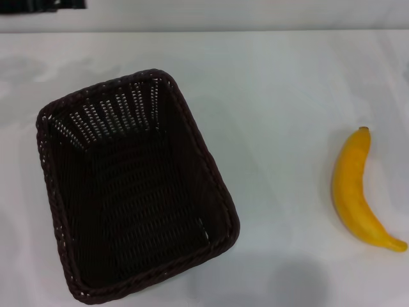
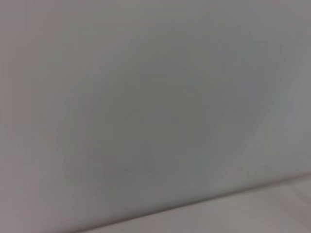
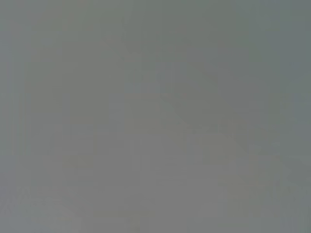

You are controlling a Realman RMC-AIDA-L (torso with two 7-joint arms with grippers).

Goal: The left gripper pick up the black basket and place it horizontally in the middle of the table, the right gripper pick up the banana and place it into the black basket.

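On the table (image 1: pixel 281 83), the black basket (image 1: pixel 131 185) sat at nine o'clock and the banana (image 1: pixel 355 192) well apart at three o'clock, neither of them held by a gripper, while neither gripper appeared, leaving it impossible to tell whether they were open or closed.

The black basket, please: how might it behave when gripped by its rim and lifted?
The black basket looks woven and openwork, so probably light for its size. Its braided rim suggests it is fairly stiff. Being large, it may tilt if lifted from one edge.
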